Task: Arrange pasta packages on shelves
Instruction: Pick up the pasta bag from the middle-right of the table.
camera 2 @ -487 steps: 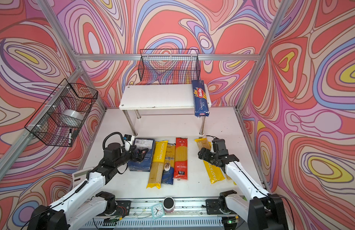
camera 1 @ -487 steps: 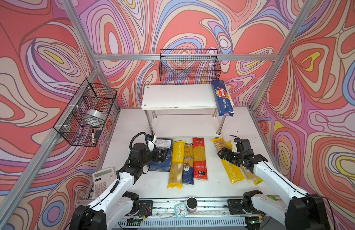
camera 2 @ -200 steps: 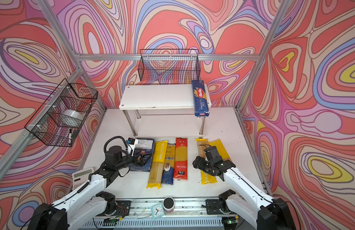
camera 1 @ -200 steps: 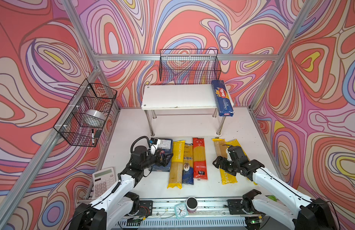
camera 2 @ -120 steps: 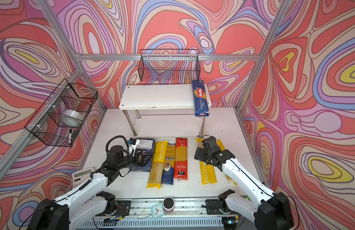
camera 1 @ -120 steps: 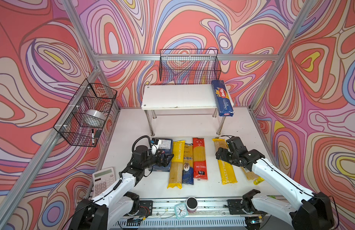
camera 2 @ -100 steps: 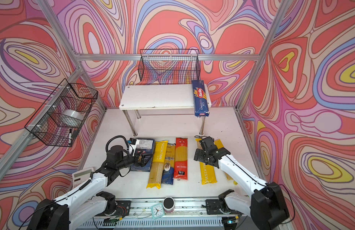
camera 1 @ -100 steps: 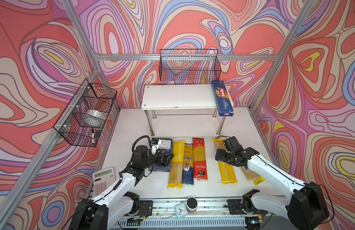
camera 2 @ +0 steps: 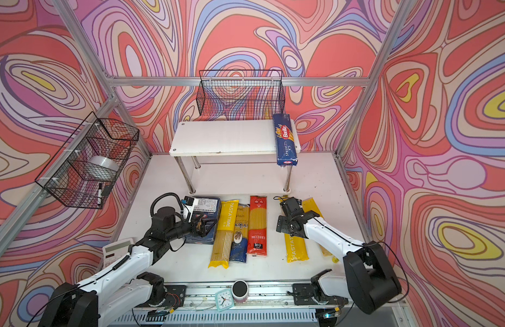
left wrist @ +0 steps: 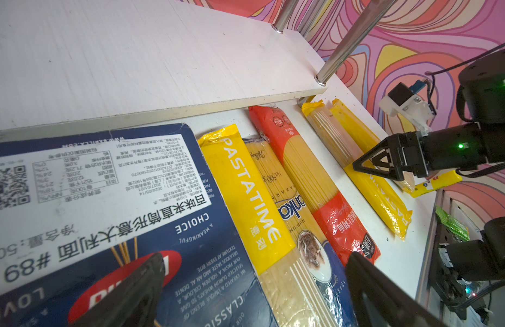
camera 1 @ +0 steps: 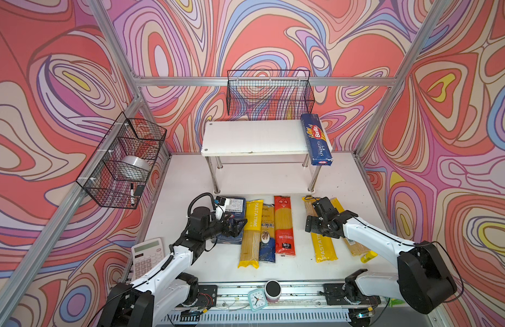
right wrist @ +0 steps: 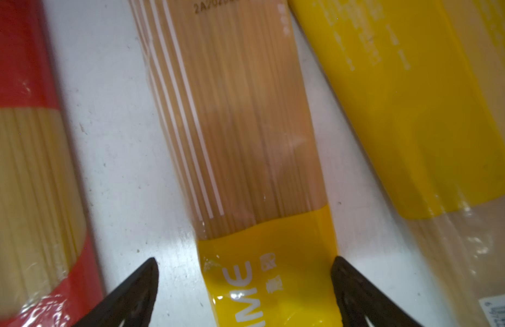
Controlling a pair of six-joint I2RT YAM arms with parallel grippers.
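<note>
The white two-tier shelves (camera 1: 254, 137) stand at the back, with a slim blue Barilla box (camera 1: 316, 138) on the right end of the top board, overhanging its front edge. The other pasta packages lie in a row on the table: a wide blue Barilla box (camera 1: 230, 220), a yellow PASTATIME bag (camera 1: 251, 232), a dark blue bag (camera 1: 267, 235), a red bag (camera 1: 284, 223), a second yellow PASTATIME bag (camera 1: 323, 246) and a further yellow pack (camera 1: 356, 246). My left gripper (left wrist: 254, 283) is open over the wide box's right edge. My right gripper (right wrist: 245, 283) is open, its fingers straddling the second yellow bag (right wrist: 268, 277).
Black wire baskets hang on the back wall (camera 1: 269, 93) and the left wall (camera 1: 124, 161); the left one holds a tape roll. A calculator (camera 1: 148, 254), a small clock (camera 1: 257, 300) and a dark-lidded jar (camera 1: 273, 290) sit along the front edge. A green packet (left wrist: 451, 226) lies at the front right.
My right gripper has opened wider and moved slightly lower. The yellow bag under it now lies straight, apart from the pack beside it. The left arm has barely moved.
</note>
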